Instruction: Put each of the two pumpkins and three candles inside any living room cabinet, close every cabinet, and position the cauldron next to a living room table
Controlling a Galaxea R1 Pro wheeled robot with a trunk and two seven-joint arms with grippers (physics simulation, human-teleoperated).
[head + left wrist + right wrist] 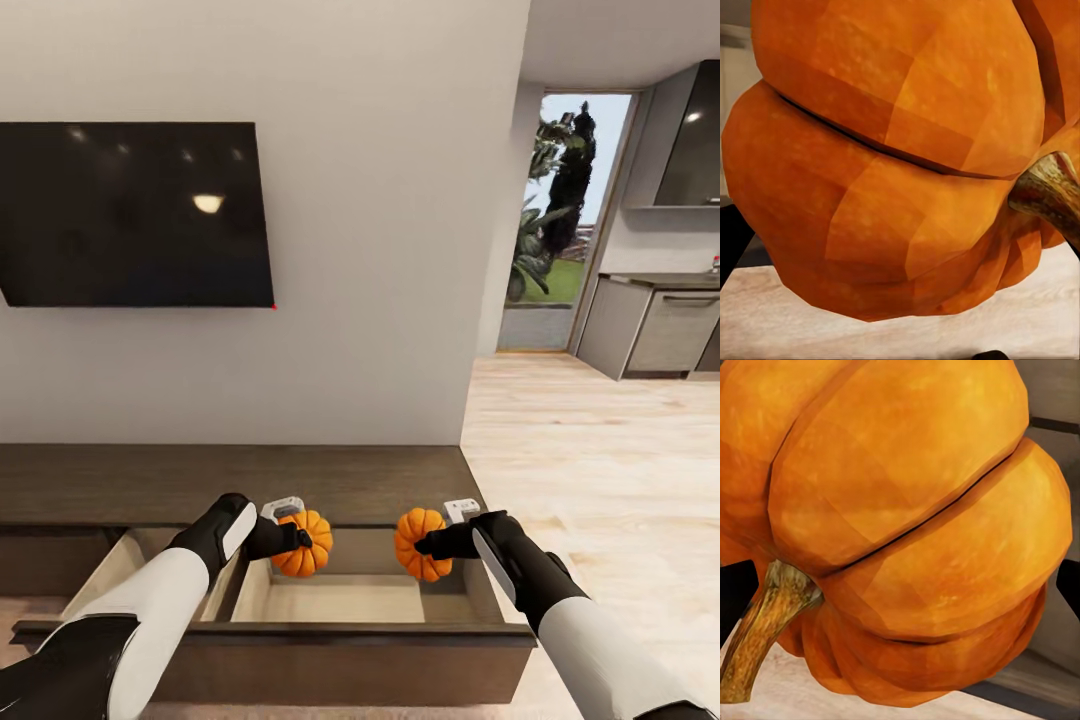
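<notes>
Two orange ribbed pumpkins hang over an open pale-lined drawer (340,600) of the long dark-brown cabinet (230,480). My left gripper (297,540) is shut on the left pumpkin (305,545), which shows large with its brown stem in the left wrist view (892,165). My right gripper (425,545) is shut on the right pumpkin (420,542), seen close up with its stem in the right wrist view (907,525). Both pumpkins are held above the drawer's inside, the right one near its right wall.
A second drawer (110,575) stands open to the left, under my left forearm. A black TV (135,215) hangs on the white wall above the cabinet. To the right, light wood floor (590,450) leads to kitchen cupboards (660,330) and a glass door.
</notes>
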